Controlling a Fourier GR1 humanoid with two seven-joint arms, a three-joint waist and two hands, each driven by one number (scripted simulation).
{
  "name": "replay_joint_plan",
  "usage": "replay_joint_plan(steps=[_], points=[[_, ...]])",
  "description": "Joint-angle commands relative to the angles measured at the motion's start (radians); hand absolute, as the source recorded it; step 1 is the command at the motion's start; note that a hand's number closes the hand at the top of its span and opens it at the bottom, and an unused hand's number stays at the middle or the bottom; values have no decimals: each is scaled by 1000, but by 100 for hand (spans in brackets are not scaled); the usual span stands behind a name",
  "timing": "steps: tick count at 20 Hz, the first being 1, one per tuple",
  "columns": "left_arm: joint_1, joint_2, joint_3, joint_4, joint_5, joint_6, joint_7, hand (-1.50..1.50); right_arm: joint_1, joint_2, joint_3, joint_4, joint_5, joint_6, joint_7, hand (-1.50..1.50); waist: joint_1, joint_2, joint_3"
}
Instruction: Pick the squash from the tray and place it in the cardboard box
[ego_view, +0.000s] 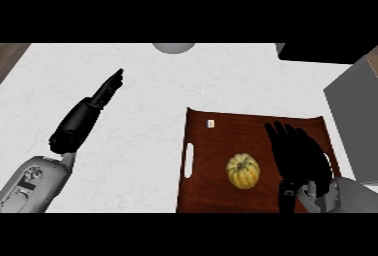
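Observation:
A yellow ribbed squash (244, 170) lies on the dark brown tray (214, 145), near its middle. My right hand (299, 155) hovers over the tray just right of the squash, fingers straight and pointing away from me, not touching it. My left hand (107, 90) is stretched out over the white counter at the left, fingers straight, far from the tray. No cardboard box shows in the view.
A small white tag (211, 123) lies at the tray's far left corner. A grey round object (174, 47) sits at the counter's far edge. A dark block (325, 52) and a grey surface (354, 115) stand at the right.

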Motion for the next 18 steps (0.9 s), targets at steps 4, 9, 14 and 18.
replay_joint_plan(steps=[4, 9, 14, 18], points=[[28, 23, 12, -6, 11, -27, -15, 0, -107, 165, 58, 189, 49, 112, 265, -150, -12, -10, 2], [40, 20, 20, -2, 0, -11, -15, 0, -168, 297, 67, 310, 91, 131, 265, -150, -31, -14, 4], [58, 41, 50, 6, 1, -10, -33, 0, -204, 377, 53, 437, 110, 186, 265, -150, -52, -15, 6], [70, 29, 54, 4, 8, -7, -24, 0, -194, 424, 58, 499, 155, 193, 265, -150, -74, -18, 7]])
